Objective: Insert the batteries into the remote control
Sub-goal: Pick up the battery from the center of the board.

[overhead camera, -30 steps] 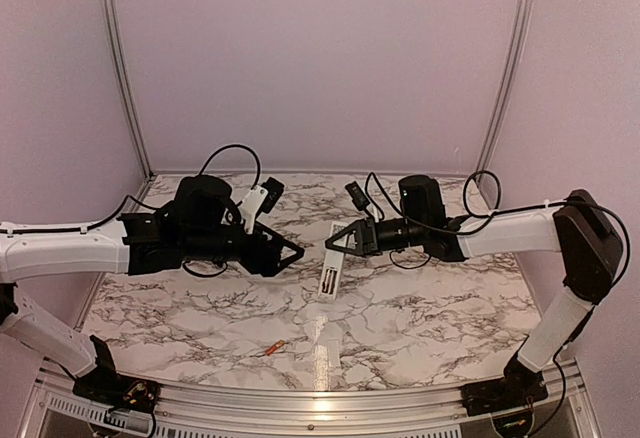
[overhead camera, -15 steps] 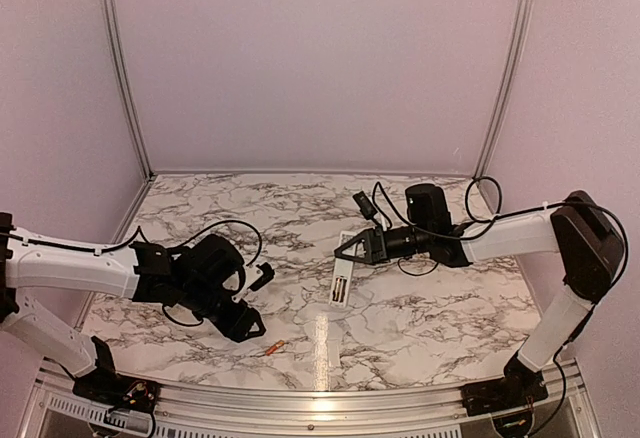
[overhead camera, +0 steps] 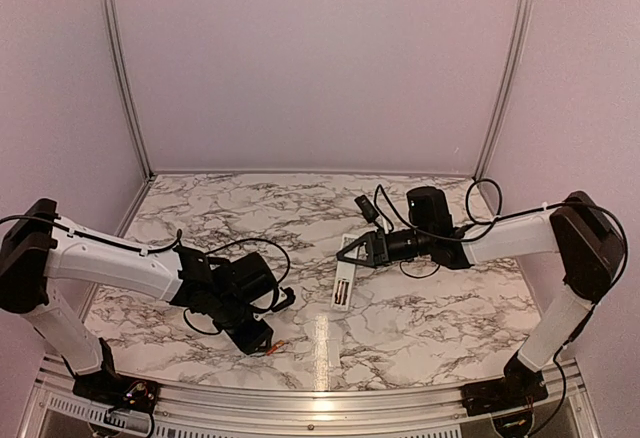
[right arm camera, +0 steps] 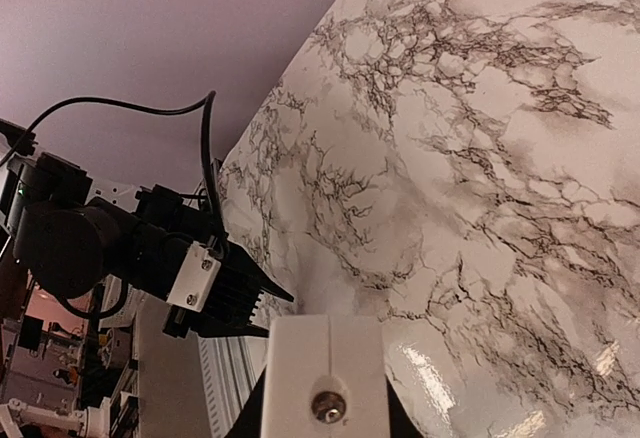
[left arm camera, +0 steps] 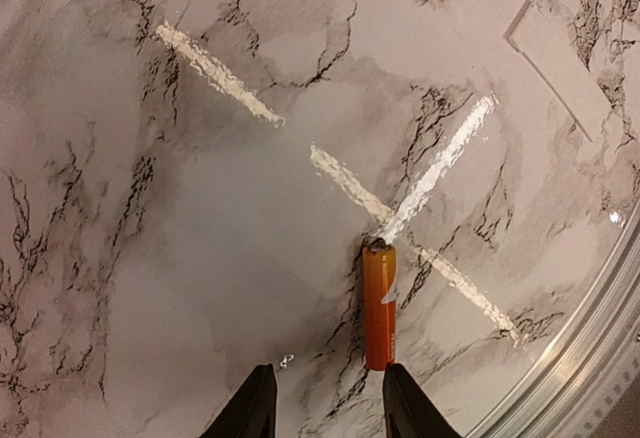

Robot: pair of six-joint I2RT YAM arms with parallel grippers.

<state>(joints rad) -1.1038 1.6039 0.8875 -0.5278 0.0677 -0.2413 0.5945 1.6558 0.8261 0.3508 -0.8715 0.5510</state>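
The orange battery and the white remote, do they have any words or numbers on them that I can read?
No text can be read anywhere in these pictures.
On the battery: a pale mark and tiny print show on the orange, too small and blurred to read.
On the remote control: small dark marks, too tiny and blurred to read.

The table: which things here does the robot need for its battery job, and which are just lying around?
For the job:
- battery, lying on the table just ahead of the open left tool
- remote control, gripped by the right tool

Just lying about:
- flat white piece; I can't tell what it is
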